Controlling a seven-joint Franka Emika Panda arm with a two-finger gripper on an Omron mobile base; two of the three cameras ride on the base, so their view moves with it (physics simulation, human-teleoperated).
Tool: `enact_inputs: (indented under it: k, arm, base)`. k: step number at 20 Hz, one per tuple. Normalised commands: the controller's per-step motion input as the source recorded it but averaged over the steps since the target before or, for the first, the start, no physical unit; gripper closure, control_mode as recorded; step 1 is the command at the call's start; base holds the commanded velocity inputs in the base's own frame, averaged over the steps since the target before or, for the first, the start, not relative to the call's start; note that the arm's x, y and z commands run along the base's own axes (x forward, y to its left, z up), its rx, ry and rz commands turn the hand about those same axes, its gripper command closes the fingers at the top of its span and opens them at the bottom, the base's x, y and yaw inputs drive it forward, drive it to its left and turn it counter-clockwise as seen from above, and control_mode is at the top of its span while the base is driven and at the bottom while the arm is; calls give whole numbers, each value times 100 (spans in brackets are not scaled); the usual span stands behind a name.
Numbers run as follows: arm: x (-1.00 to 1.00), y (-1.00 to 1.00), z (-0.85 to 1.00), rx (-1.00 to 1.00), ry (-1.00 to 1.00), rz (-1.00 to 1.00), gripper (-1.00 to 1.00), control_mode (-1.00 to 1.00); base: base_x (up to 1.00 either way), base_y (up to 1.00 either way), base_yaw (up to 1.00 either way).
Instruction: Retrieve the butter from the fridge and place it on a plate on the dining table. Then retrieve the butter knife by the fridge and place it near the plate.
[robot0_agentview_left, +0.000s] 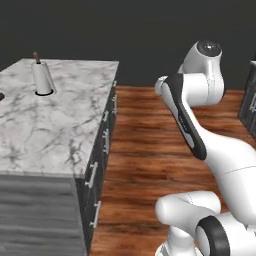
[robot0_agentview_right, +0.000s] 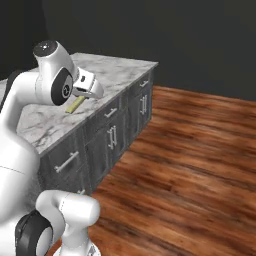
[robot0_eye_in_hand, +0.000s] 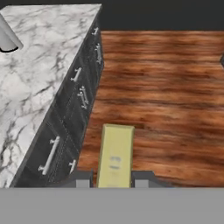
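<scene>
My gripper is shut on the butter, a pale-yellow stick that points forward from between the two fingertips. In the hand view it hangs above the wooden floor, just right of the dining table's drawer side. The right base view has the gripper in front of the table's marble top, with the butter sticking out below it. A dark brown sliver at the picture's left edge on the table may be the plate's rim. The fridge and the butter knife are out of view.
A paper-towel roll stands on the table's far left part and shows as well in the hand view's corner. Drawers with metal handles line the table's side. Wooden floor stretches to the right; a dark cabinet stands at far right.
</scene>
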Motion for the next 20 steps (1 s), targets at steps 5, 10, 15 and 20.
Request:
enact_inputs:
  k: [5,10,15,20]
  arm:
    - [0,0,0,0,0,0,100,100]
    - [0,0,0,0,0,0,100,100]
    - [0,0,0,0,0,0,100,100]
    - [0,0,0,0,0,0,100,100]
  base:
    - [-37,71,25]
    - [-29,97,34]
    - [0,91,42]
    - [12,88,43]
